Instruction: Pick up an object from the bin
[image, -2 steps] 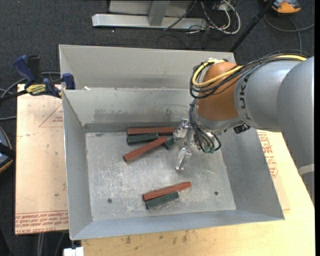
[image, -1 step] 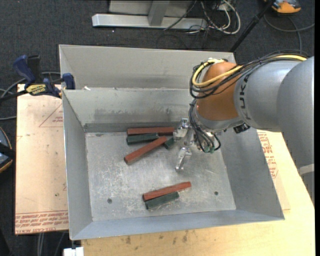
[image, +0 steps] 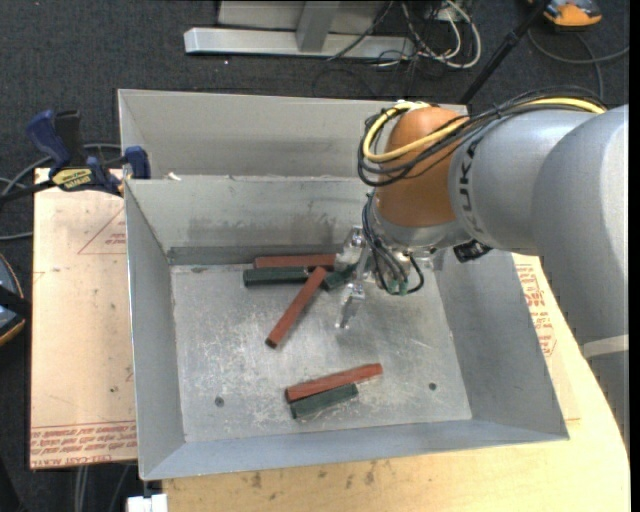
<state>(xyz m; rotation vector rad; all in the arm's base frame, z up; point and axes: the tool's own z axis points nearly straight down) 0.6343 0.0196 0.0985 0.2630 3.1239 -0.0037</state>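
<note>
Camera view shows us the claw hanging low in the grey bin, just beside the top end of a slanted red-brown stick. Close by, along the back wall, lie a long red-brown stick and a dark green stick. We cannot tell if the claw is wide or narrow, and we see no stick in it. We think the pick is not yet done. Next the claw needs to sit over one stick and close. On the grey arm we read part of "KUKA".
</note>
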